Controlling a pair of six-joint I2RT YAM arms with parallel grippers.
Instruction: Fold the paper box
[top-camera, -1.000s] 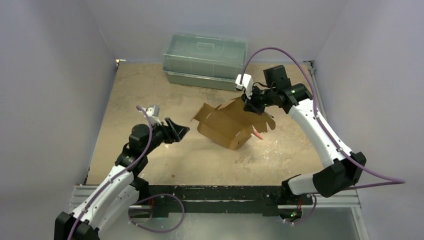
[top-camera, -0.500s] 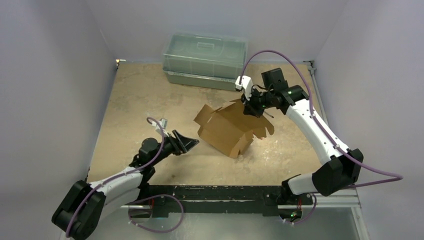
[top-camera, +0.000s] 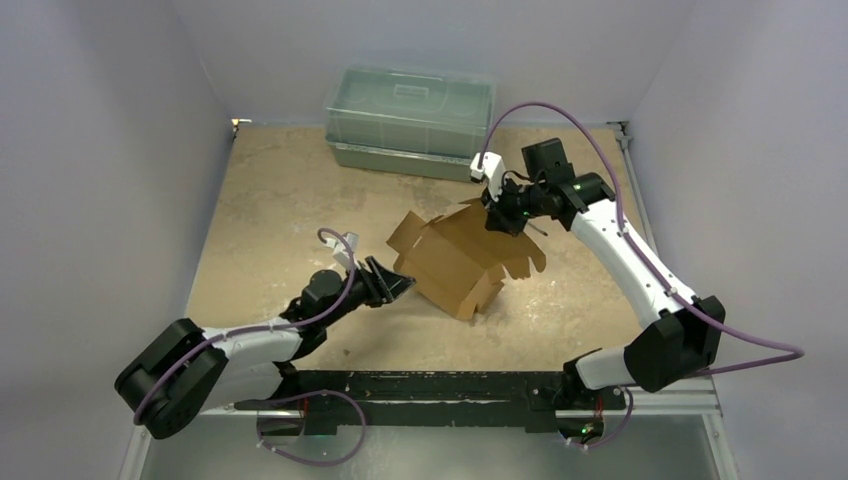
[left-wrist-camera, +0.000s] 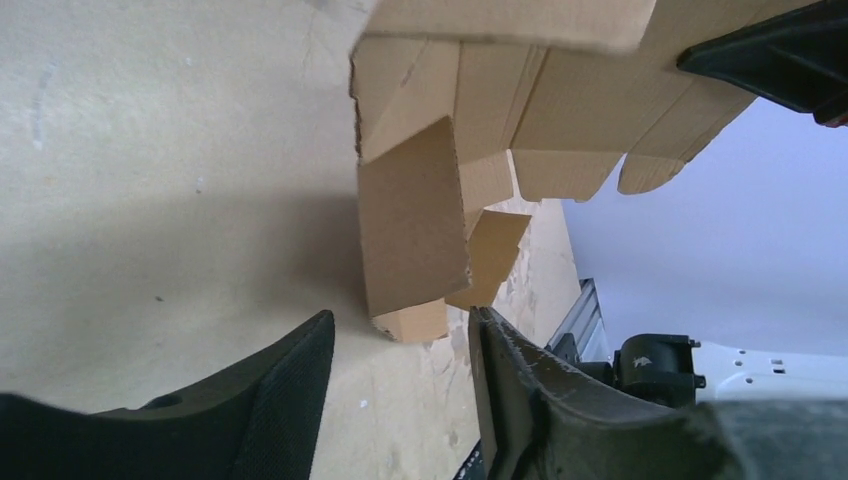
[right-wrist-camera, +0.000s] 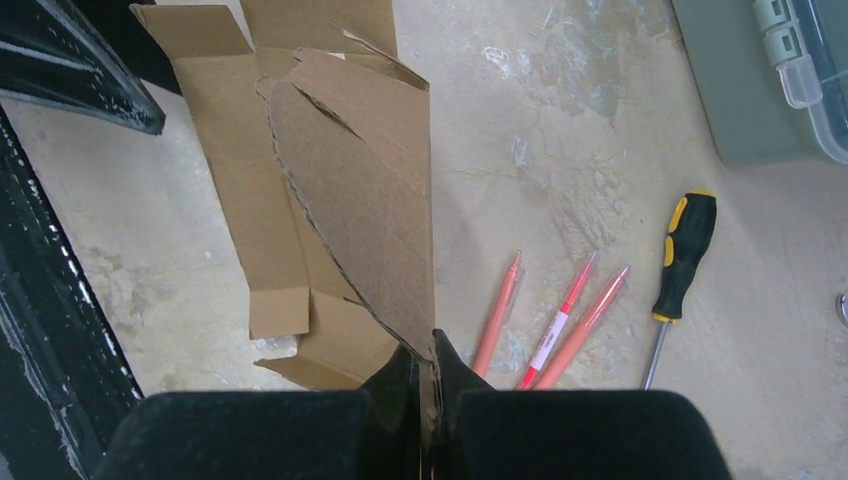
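**Right gripper (right-wrist-camera: 425, 368) pinches a box flap; left gripper (left-wrist-camera: 400, 335) gapes at the near corner**

Right gripper's jaws are pressed together on the tip of a scalloped flap (right-wrist-camera: 365, 200) of the paper box (top-camera: 452, 262), holding that flap raised on the box's far-right side. The box is half formed and tilted, near the middle of the table (top-camera: 270, 190), with its flaps splayed outward. The left gripper lies low over the table at the box's near-left side, jaws spread wide with nothing between them. Its wrist view shows a hanging panel of the box just beyond the gap between the fingers (left-wrist-camera: 290, 380), apart from both.

Only the right wrist view shows three red-orange pens (right-wrist-camera: 555, 320) and a yellow-and-black screwdriver (right-wrist-camera: 683, 250) lying on the table beside the box. Only the top view shows both arms at once and the whole grey-green lidded plastic container (top-camera: 410, 118) at the table's far edge, apart from the box. The right wrist view catches just its corner.
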